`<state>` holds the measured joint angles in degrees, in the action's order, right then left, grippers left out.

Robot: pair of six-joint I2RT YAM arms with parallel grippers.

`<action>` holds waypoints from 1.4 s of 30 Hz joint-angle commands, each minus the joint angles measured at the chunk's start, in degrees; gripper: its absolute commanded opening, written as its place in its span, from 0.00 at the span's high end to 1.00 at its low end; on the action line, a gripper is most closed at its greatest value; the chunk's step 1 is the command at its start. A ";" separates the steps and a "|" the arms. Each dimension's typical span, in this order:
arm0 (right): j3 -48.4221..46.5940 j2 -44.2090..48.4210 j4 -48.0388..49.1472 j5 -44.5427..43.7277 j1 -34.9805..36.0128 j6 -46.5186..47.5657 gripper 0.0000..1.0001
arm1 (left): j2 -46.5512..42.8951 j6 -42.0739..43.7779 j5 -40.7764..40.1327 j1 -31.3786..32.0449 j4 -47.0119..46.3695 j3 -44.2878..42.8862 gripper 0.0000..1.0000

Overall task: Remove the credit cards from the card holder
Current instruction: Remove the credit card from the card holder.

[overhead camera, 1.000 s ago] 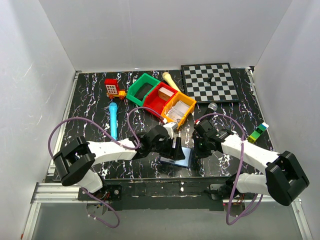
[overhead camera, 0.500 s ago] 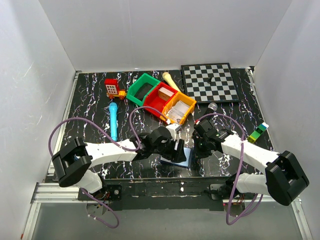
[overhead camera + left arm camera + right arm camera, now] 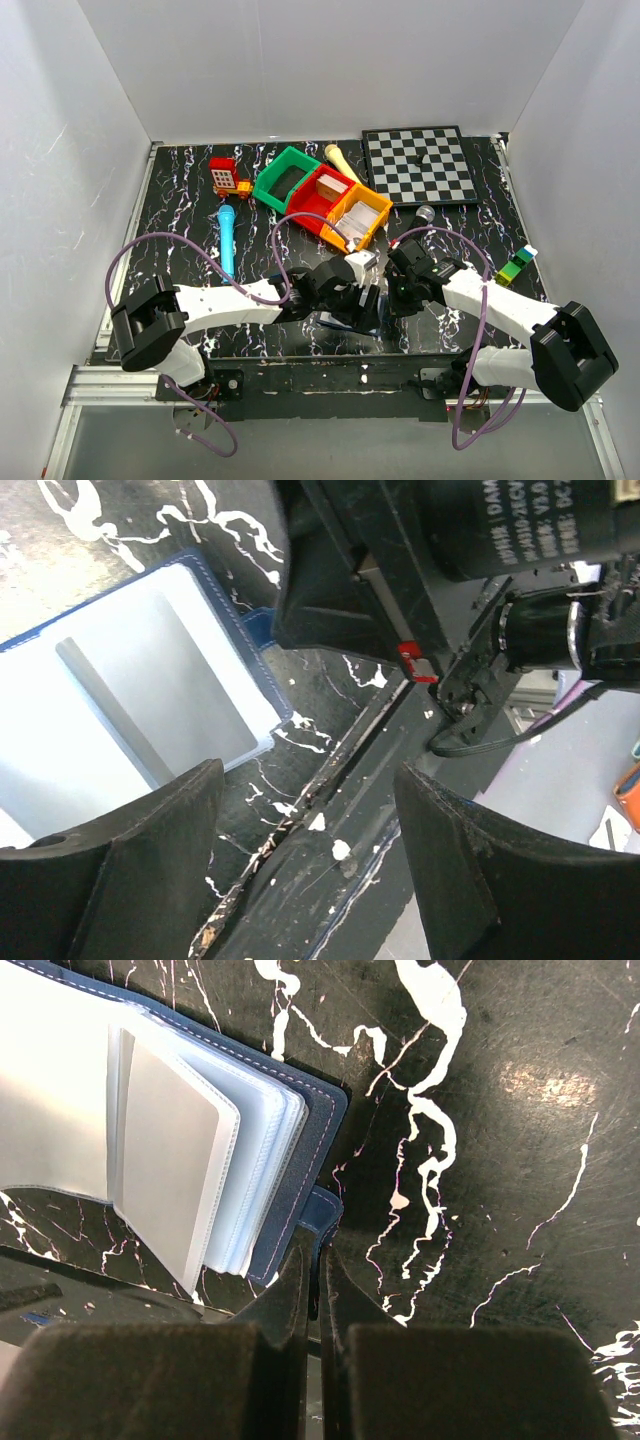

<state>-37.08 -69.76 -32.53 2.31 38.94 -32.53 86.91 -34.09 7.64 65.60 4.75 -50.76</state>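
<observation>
The card holder (image 3: 150, 1110) lies open on the black marbled desk (image 3: 480, 1160). It fills the upper left of my right wrist view, with the navy cover underneath and a fan of clear sleeves on top. The front sleeve carries a flat grey insert, and I cannot tell whether that is a card. My right jaws are pressed together at the bottom middle of that view. Both fingers (image 3: 200, 1380) meet on the small navy tab that sticks out from the holder's lower right edge, so they are clamped on the card holder.

In my left wrist view the pale inner panel sits in the upper left, edged by the navy border. My left jaws are wide apart with nothing between them. One finger (image 3: 120, 880) is at the lower left over the panel's corner, and the other is at the lower right over bare desk. My right wrist fills the top of that frame, just beside the holder's corner.

From overhead, both wrists meet in the lower middle of the frame and the holder is mostly hidden under them. The green bin (image 3: 285, 178), red bin (image 3: 318, 195), orange bin (image 3: 355, 215) and chessboard (image 3: 420, 165) sit well apart, higher in the frame.
</observation>
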 commanded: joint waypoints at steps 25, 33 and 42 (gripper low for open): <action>-1.06 0.23 0.19 -0.46 -0.27 0.10 0.99 | 6.95 7.28 -30.23 8.05 8.96 -6.45 0.02; -0.71 0.32 0.10 -0.46 -0.18 0.28 0.99 | 9.59 8.77 -31.36 8.58 10.88 -8.82 0.05; -0.62 0.32 0.10 -0.55 -0.18 0.45 0.99 | 10.12 8.60 -32.25 9.37 12.47 -9.88 0.04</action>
<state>-37.06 -69.76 -32.67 1.91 38.96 -32.56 98.52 -25.91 -22.74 74.48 16.73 -59.22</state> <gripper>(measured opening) 0.044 0.946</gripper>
